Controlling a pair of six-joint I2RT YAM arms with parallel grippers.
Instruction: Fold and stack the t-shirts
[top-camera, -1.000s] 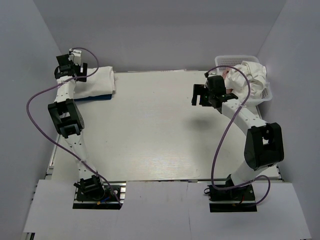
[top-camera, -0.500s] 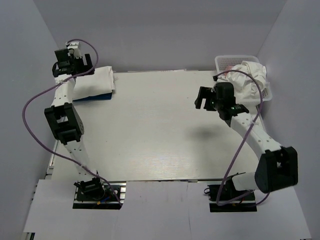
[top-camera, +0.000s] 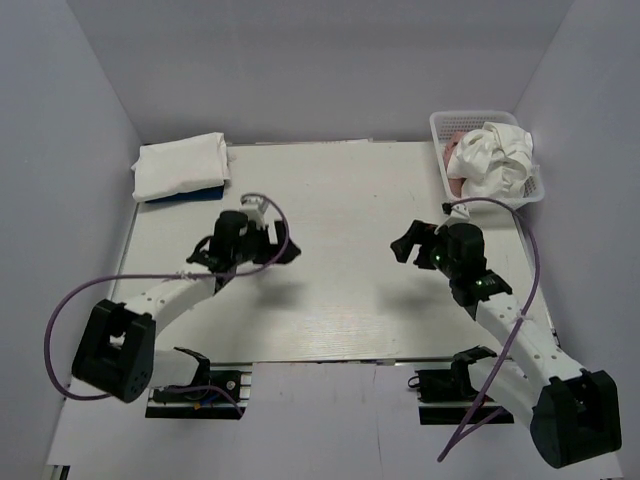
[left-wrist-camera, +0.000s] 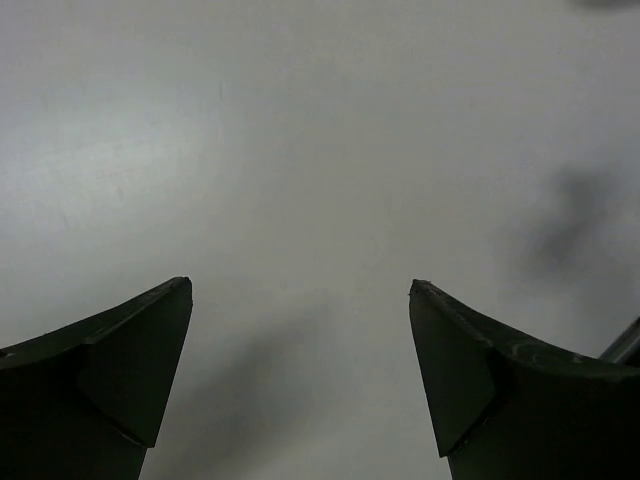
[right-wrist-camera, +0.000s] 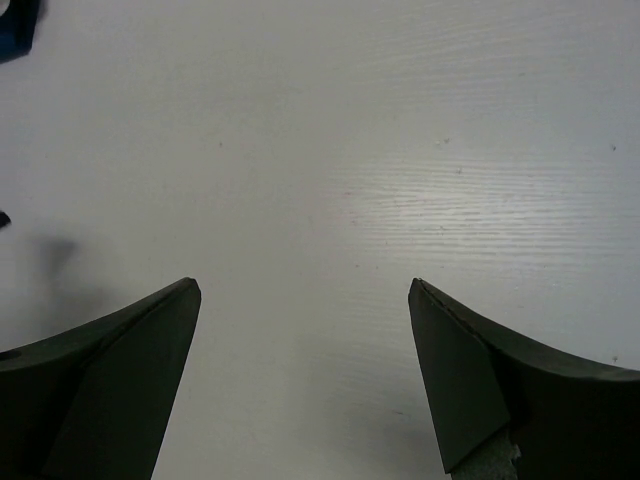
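1. A white mesh basket (top-camera: 470, 116) stands at the worktop's (top-camera: 340, 300) 1 o'clock corner. It holds a crumpled white t-shirt (top-camera: 500, 155), and a dusty-pink t-shirt (top-camera: 454, 166) shows at that shirt's 9 o'clock side.
2. At the 11 o'clock corner a folded white t-shirt (top-camera: 180, 165) lies on a dark blue t-shirt (top-camera: 190, 196), whose edge shows along the near side.
3. Both piles are well apart from the hands, and each wrist camera looks onto worktop surface between its fingers.
4. The left hand (top-camera: 243, 252) hangs over the worktop at about 9 o'clock from centre. It points to the right and partly down, released and grasping nothing, fingers (left-wrist-camera: 120, 370) spread wide. Its forearm runs back toward 7 o'clock.
5. The right hand (top-camera: 425, 248) hangs at about 3 o'clock from centre, also released and grasping nothing, fingers (right-wrist-camera: 110, 380) wide apart. Its arm stretches back toward 5 o'clock.
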